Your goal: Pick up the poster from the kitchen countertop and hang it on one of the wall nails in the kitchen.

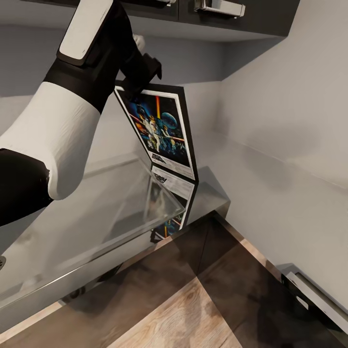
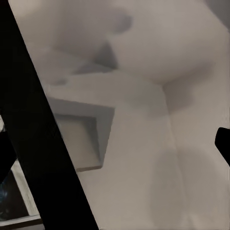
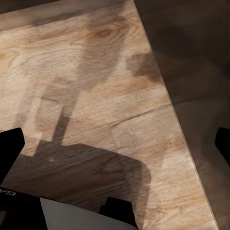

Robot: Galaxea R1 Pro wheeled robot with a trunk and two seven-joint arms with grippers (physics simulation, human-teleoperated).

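Closest to me, my right gripper (image 3: pixel 115 141) hangs idle over pale, knotty wood-plank floor (image 3: pixel 96 62), its two dark fingertips spread wide apart with nothing between them. Up at worktop height, my left gripper (image 1: pixel 145 72) is open around the top corner of the poster (image 1: pixel 162 130), whose lower corner still sits at or just above the kitchen countertop (image 1: pixel 96 217); I cannot tell whether it touches. The poster is a stiff, flat rectangle, black-framed with a white inner border, tilted well off upright, and its artwork mirrors in the glossy pale grey slab. From the left wrist camera the black frame edge (image 2: pixel 38 139) runs as a hard diagonal bar right beside the jaws. I judge this to be the pick-up step, grasp not yet made and lift not begun. Next I would need to grip the poster, raise it clear of the slab, level it, and turn toward a wall nail; none is visible to me here. Behind stand plain matte grey walls (image 1: pixel 290 121), meeting in a corner, with dark overhead cabinets (image 1: pixel 232 14) carrying bright metal handles.
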